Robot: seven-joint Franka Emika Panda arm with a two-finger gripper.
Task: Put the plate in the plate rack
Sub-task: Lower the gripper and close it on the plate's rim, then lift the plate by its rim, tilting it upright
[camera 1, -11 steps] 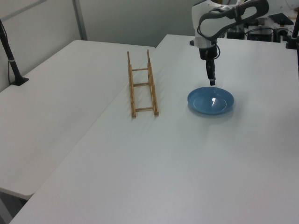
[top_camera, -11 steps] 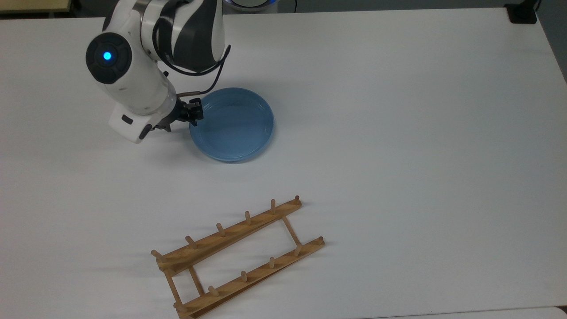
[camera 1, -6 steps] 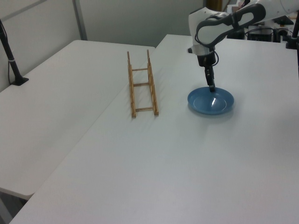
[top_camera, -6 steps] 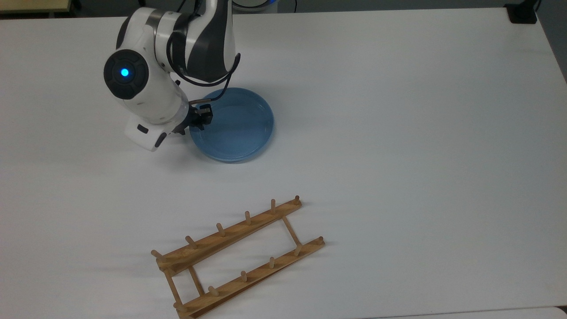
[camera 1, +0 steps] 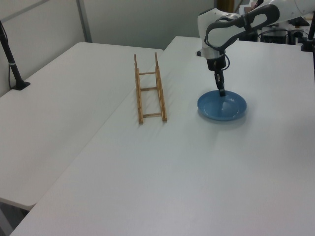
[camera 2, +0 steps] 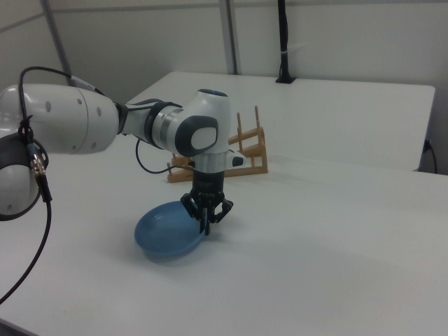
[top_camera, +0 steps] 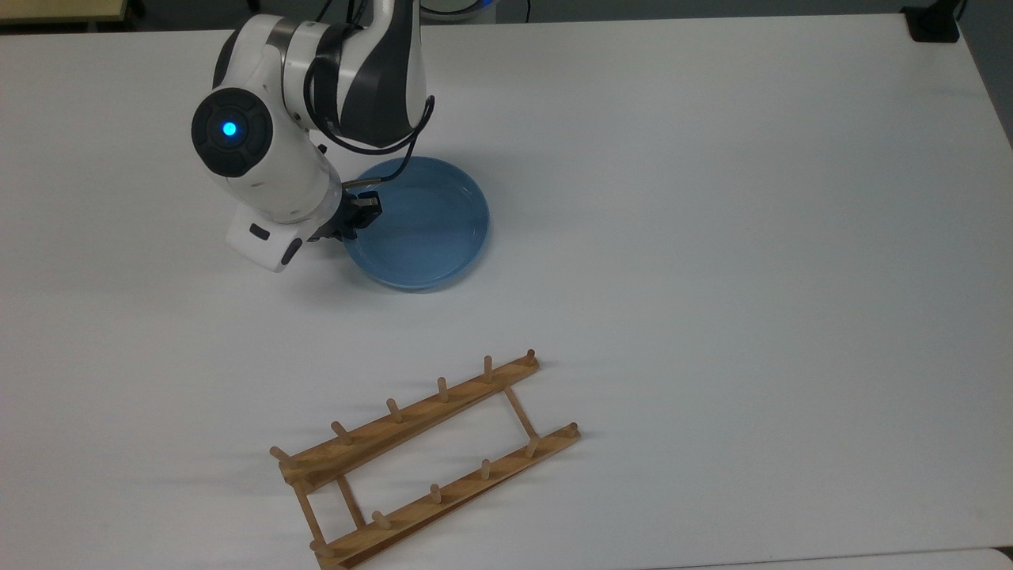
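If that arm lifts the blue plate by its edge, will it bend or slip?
The plate looks rigid, so it probably won't bend. Its glossy surface may be slippery where the gripper meets the rim. Gripped at one edge only, it will likely tilt or swing under its own weight.

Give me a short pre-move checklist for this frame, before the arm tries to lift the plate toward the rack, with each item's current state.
1. Gripper down at the plate rim: ok; in the right view the fingertips sit at the plate's right-hand rim.
2. Fingers closed on the rim: cannot tell; the right view shows them close together, but contact is not clear.
3. Plate flat on the table: ok; it lies level in the left view.
4. Plate rack free to receive the plate: ok; nothing stands between its pegs.
5. Path from plate to rack: ok; bare table lies between them in the top view.
6. Rack resting flat on the table: ok; both rails lie on the table.
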